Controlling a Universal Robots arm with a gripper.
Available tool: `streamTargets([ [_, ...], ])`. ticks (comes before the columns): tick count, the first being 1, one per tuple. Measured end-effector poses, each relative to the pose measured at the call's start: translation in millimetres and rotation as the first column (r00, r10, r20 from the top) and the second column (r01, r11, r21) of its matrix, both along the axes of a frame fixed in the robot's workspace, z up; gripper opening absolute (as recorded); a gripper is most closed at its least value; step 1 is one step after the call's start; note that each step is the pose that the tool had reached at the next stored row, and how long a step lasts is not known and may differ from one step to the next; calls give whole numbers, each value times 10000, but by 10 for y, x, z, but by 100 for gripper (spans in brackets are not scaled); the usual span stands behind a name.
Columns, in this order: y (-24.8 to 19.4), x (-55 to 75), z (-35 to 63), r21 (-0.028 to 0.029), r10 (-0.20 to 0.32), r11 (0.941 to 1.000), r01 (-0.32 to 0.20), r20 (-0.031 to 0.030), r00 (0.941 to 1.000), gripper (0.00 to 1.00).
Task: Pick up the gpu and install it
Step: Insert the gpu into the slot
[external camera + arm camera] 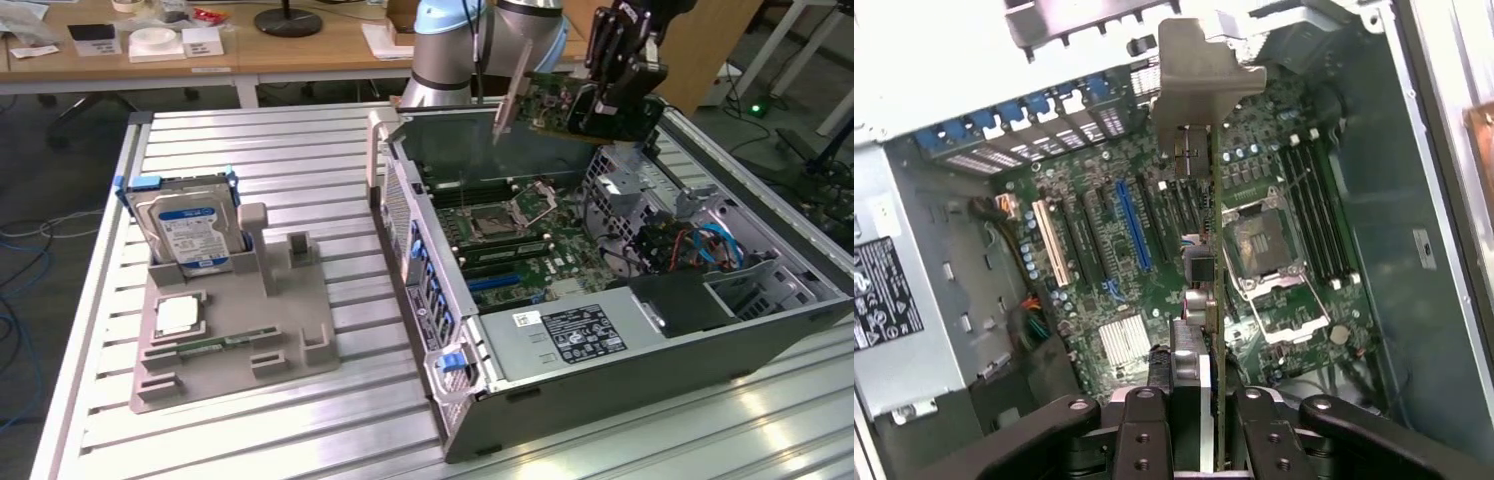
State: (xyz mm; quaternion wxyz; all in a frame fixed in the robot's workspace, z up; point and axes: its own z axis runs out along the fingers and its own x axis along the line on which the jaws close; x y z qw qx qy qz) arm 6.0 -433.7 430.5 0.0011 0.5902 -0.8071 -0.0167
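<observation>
— Fingers [1139, 430] sit right under the wrist camera, clamped on the gpu [1199, 270]. The card runs edge-on away from them, its metal bracket [1204, 70] at the far end.
— And from outside?
— In the exterior view the gpu [547, 105] hangs in the air over the far end of the open computer case [561, 390], clear of the motherboard [1104, 300] and seated in nothing.
— So it's the carry toward a slot. What makes that go well?
— Alignment, I'd judge. The card's edge looks roughly parallel to the blue slot [1132, 225] but beside it, not over it. The connector edge wants to sit squarely above whichever slot takes it, with the bracket facing the wall with the blue clips [1044, 110].
— Risks?
— The grip is near the middle, but the long card could still pivot if the bracket catches that wall. A slow, straight, level approach seems wise, with no sideways push near the processor socket [1269, 235].
</observation>
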Motion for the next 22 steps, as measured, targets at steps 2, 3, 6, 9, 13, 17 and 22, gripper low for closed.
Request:
streamTargets([
  [2, 0, 0, 0, 0, 296, 9996, -296, -1, 9996, 28],
  [3, 0, 0, 0, 0, 431, 9991, -431, 0, 9991, 28],
  [6, 0, 0, 0, 0, 674, 9977, -674, 0, 9977, 28],
  [9, 1, 0, -19, -14, 676, 9977, -676, 49, 9977, 28],
  [13, 0, 0, -47, -115, 676, 9977, -674, 244, 9974, 28],
  [17, 0, -1, -79, -77, 791, 9969, -789, 254, 9965, 28],
  [22, 0, 0, -114, -54, 893, 9960, -892, 291, 9956, 28],
])
